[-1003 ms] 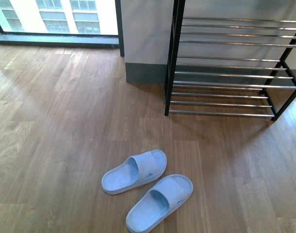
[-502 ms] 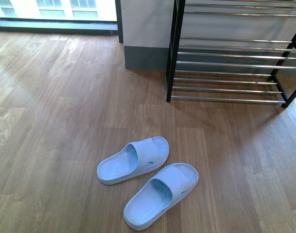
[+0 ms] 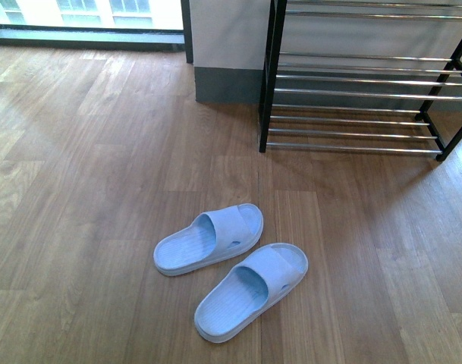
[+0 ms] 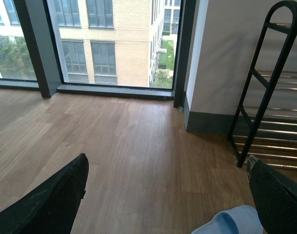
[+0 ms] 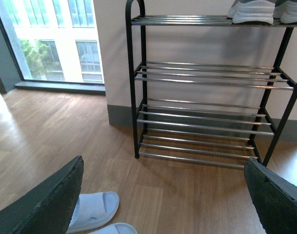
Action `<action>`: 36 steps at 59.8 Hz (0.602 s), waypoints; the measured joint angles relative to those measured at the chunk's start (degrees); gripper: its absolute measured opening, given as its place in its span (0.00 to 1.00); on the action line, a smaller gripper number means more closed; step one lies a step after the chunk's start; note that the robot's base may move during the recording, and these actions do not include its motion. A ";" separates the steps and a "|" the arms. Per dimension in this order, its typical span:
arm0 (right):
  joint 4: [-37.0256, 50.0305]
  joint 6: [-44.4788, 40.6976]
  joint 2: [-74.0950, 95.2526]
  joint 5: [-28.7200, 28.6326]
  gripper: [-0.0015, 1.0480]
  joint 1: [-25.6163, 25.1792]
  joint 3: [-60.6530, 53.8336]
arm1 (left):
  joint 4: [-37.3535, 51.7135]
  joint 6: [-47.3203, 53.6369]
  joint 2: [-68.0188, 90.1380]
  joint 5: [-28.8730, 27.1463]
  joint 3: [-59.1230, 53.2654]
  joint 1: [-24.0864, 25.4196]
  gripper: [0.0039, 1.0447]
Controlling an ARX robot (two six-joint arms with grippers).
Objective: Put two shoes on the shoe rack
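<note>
In the front view, a pale blue slide lies on the wooden floor. A second slide lies just beside it, nearer the camera. Both are sole down, with their toes angled toward the shoe rack. The rack stands well apart from them against the wall, to the right of a window.

In the left wrist view, the left gripper is spread wide and holds nothing, with its dark fingers at the two lower corners of the picture. The tip of one slide shows between them, low down. The rack's arched black side frame stands beyond.

In the right wrist view, the right gripper is likewise spread wide and empty. It faces the rack, whose four tiers of chrome rods are in view. Grey sneakers sit on the top tier at its far end, with only their white soles and lower edges visible. Both slides lie on the floor beside one finger.
</note>
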 joint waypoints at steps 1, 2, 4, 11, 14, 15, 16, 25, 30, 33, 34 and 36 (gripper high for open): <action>0.00 0.00 0.00 0.00 0.91 0.00 0.00 | -0.02 0.00 0.00 0.02 0.00 0.00 0.91; 0.00 0.00 0.00 0.00 0.91 0.00 0.00 | -0.02 0.00 0.00 0.02 0.00 0.00 0.91; 0.00 0.00 -0.02 0.00 0.91 0.00 0.00 | 0.00 0.00 0.00 0.00 0.00 0.00 0.91; 0.00 0.00 -0.02 0.00 0.91 0.00 0.00 | -0.02 0.02 0.00 0.00 0.00 0.00 0.91; 0.00 0.00 -0.02 0.00 0.91 0.00 0.00 | 0.00 0.02 0.00 0.00 0.00 0.00 0.91; 0.00 0.00 -0.02 0.00 0.91 0.00 0.00 | -0.02 0.02 0.00 0.00 -0.02 0.00 0.91; -0.04 0.00 0.02 0.22 0.91 0.04 0.00 | 0.00 0.00 0.00 0.00 0.00 0.00 0.91; -1.20 0.90 7.98 8.92 0.91 2.69 0.83 | -0.02 0.02 0.00 0.00 0.00 0.00 0.91; 4.66 1.62 17.20 9.55 0.91 3.96 2.14 | 0.00 0.00 0.00 0.00 0.00 0.00 0.91; 9.53 2.25 24.74 9.73 0.91 4.72 3.45 | 0.00 0.00 0.00 0.00 0.00 0.00 0.91; 11.72 2.58 28.09 9.94 0.91 4.96 4.00 | -0.02 0.02 0.00 0.00 0.00 0.00 0.91; 15.21 3.04 33.27 10.25 0.91 5.31 4.76 | -0.02 0.02 0.00 0.00 0.00 0.00 0.91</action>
